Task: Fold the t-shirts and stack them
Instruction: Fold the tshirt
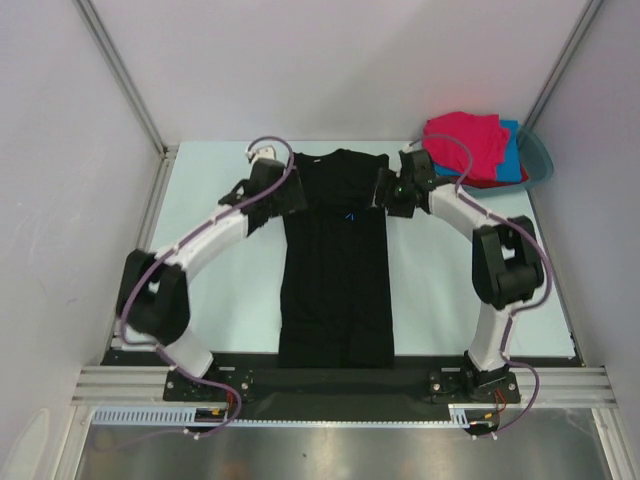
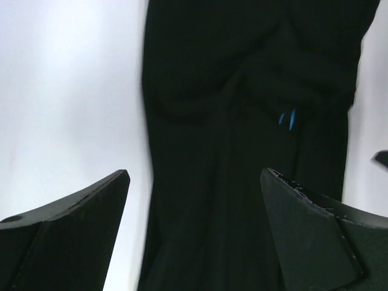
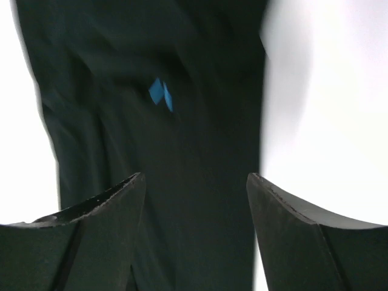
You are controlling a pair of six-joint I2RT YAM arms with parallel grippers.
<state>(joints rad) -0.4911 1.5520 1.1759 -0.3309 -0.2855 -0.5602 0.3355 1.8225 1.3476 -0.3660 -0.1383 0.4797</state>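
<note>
Well, the black t-shirt (image 1: 335,260) lies flat down the middle of the overhead frame. It is a long, narrow strip of soft matte cloth, its sides turned in and its collar toward the top. Its lower hem runs into the dark bar at the bottom, so that edge is hard to pick out. A small bright blue tag (image 1: 349,215) shows near the chest.

The left gripper (image 1: 290,190) sits at the shirt's upper left edge. In its wrist view its wedge-shaped black fingers (image 2: 79,230) are spread wide, with nothing between them. The right gripper (image 1: 385,190) at the upper right edge is likewise parted and empty, over shadowy creases.

At the upper right, the crumpled pink t-shirt (image 1: 465,140) is heaped on the blue t-shirt (image 1: 512,140) and the red t-shirt (image 1: 500,180), mostly hiding them. All three are in the teal plastic basin (image 1: 540,155). The pale table (image 1: 220,300) looks smooth.
</note>
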